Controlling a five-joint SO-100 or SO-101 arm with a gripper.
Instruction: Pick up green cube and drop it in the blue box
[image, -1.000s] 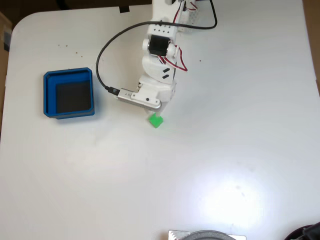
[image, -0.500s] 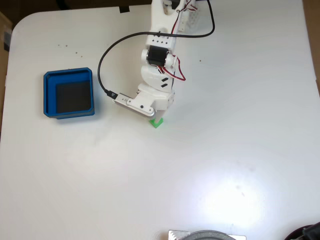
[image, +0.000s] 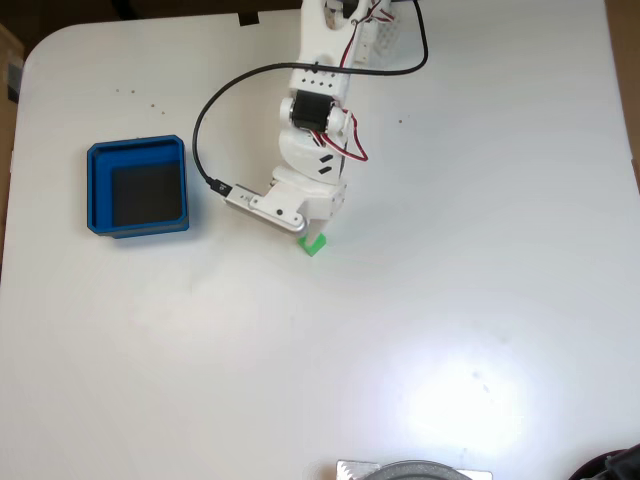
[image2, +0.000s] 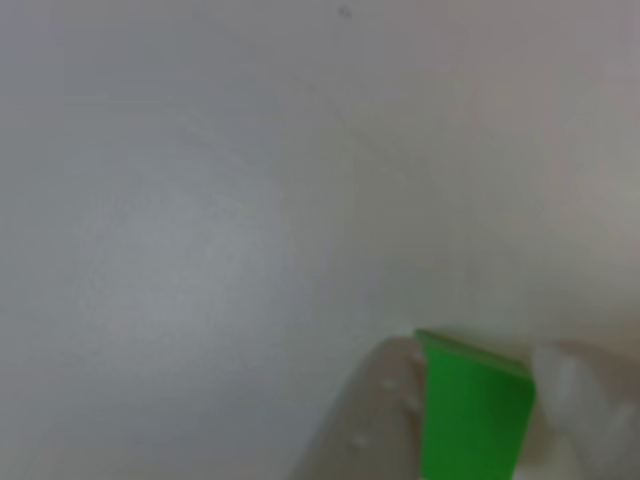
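Note:
The tiny green cube (image: 314, 244) rests on the white table, poking out from under the white arm's gripper (image: 317, 235) in the fixed view. Close up in the other view, the green cube (image2: 474, 415) shows between two pale, blurred fingers (image2: 375, 425), which are above it and only slightly open; the gripper (image2: 478, 385) is not holding the cube. The blue box (image: 95, 190), a shallow square tray with a dark floor, lies well to the left in the fixed view and holds nothing.
A black cable (image: 205, 110) loops from the arm's base to the camera on the wrist. A grey round object (image: 412, 470) sits at the table's bottom edge, with a dark item (image: 615, 465) in the bottom right corner.
The arm has stretched and lowered its gripper over the green cube, covering more of it. The cube has stayed in place on the table.

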